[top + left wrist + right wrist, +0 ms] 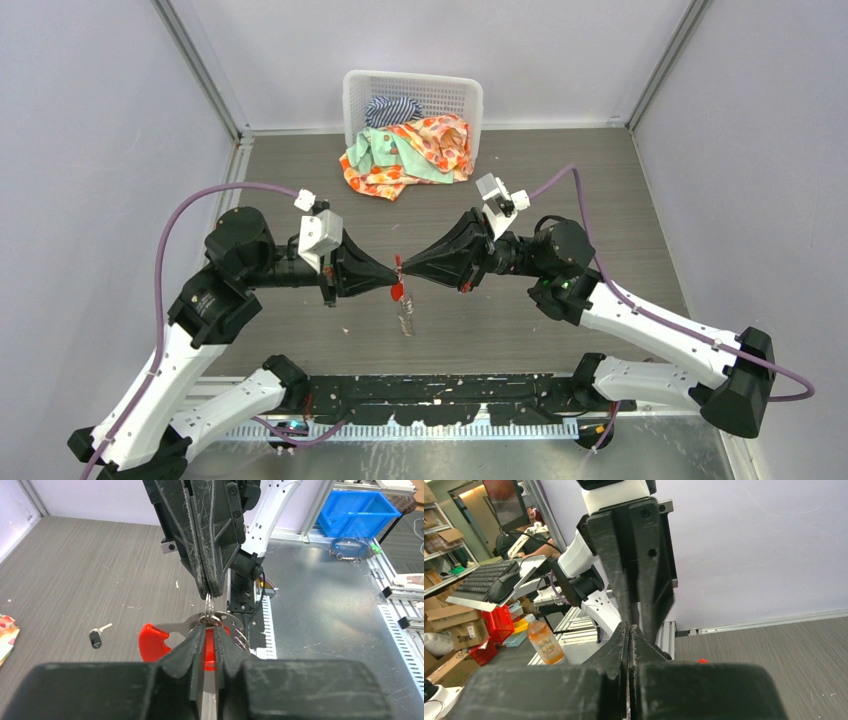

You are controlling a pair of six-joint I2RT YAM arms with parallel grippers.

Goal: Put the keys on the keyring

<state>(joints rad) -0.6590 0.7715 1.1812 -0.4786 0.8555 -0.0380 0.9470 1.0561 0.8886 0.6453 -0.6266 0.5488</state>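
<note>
The keyring point(209, 605) hangs in the air between both grippers, above the table. My right gripper point(209, 592) comes in from the side, shut on the ring's wire loop. My left gripper point(210, 628) is shut on the bunch just under the loop. A red piece on a silver stem point(152, 641) sticks out to the left. More red shows under the left fingers point(192, 647); I cannot tell which red piece is the key. In the top view, silvery pieces point(405, 318) dangle below the grippers. The black-headed key point(95, 638) lies loose on the table.
A white basket point(412, 95) stands at the back wall, with colourful cloths point(405, 155) spilling out in front of it. Metal frame rails point(440, 425) run along the near edge by the arm bases. Off the table are a blue bin point(357, 512) and an orange bottle point(544, 642).
</note>
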